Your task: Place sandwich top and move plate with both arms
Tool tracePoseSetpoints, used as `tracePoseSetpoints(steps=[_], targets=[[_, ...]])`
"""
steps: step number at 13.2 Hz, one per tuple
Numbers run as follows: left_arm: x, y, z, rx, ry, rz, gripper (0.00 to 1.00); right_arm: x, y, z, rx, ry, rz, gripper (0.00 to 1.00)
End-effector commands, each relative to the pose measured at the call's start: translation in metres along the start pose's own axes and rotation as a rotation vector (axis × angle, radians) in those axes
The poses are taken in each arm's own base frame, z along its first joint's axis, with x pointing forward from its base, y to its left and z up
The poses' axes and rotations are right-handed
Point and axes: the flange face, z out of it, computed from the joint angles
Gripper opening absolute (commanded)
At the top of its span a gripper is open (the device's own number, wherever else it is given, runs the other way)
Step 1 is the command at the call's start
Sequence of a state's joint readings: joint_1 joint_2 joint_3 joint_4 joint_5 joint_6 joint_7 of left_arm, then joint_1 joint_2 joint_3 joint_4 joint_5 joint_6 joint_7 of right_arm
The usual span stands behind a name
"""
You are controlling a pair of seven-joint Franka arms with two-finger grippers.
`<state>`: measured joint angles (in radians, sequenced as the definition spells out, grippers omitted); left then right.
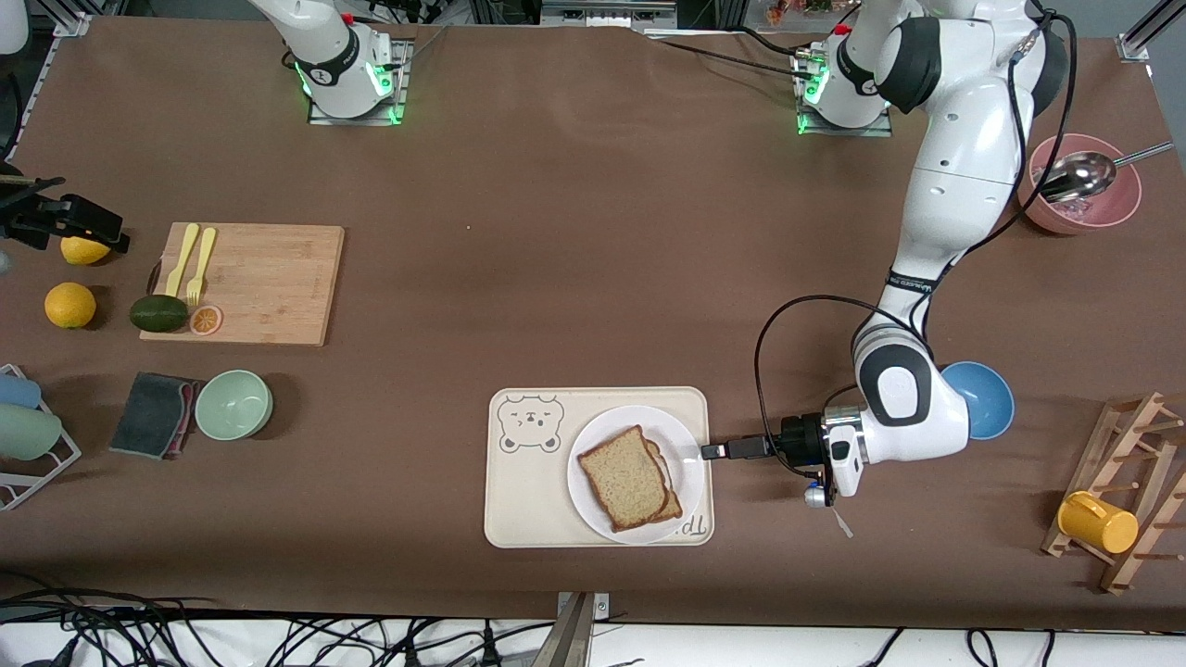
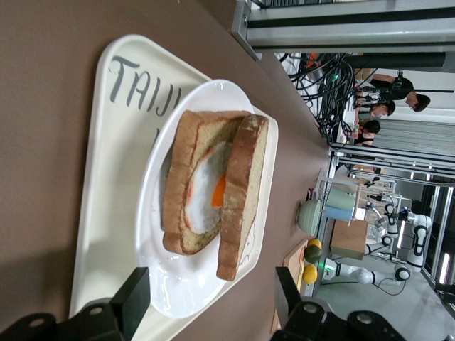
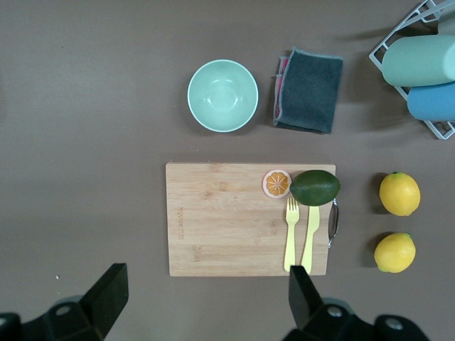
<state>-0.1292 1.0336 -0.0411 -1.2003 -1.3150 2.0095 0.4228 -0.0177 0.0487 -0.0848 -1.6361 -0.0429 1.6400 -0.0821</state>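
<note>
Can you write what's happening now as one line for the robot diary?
bread top: on egg slice, plate | left gripper: jaws open at plate rim | right gripper: open, waiting over cutting board

Glossy white plate (image 2: 186, 284), likely ceramic, under porous bread (sandwich top (image 1: 624, 476)); matt wooden cutting board (image 3: 227, 220).

Both arms are glossy white shells with dark grey bands at the joints. The left arm (image 1: 959, 157) carries a black cable looping from its forearm to the wrist, and a small black printed band near its lower joint. Each base (image 1: 347, 65) glows green and bears a red button. The grippers' fingers (image 2: 131, 307) are matte black, with round screw heads.
</note>
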Motion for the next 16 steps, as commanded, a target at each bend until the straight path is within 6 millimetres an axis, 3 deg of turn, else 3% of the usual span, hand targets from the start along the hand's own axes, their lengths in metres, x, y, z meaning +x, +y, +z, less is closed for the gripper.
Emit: tracePoseSetpoints(steps=[1,5,9,12,16], targets=[[-0.012,0.018,-0.011,0.025,-0.042,-0.011,0.79,0.000,0.003,-0.005,-0.008,-0.002,0.009,1.00],[-0.011,0.019,-0.039,0.147,-0.084,0.042,0.84,0.000,0.003,-0.005,-0.008,-0.004,0.009,1.00],[-0.009,0.013,-0.088,0.239,-0.147,0.076,0.90,0.000,0.004,-0.005,-0.008,-0.004,0.009,1.00],[-0.012,0.004,-0.098,0.331,-0.183,0.076,0.93,0.001,0.004,-0.004,-0.008,-0.005,0.009,1.00],[-0.015,0.015,-0.138,0.457,-0.212,0.061,0.96,0.001,0.004,-0.004,-0.008,-0.005,0.009,1.00]])
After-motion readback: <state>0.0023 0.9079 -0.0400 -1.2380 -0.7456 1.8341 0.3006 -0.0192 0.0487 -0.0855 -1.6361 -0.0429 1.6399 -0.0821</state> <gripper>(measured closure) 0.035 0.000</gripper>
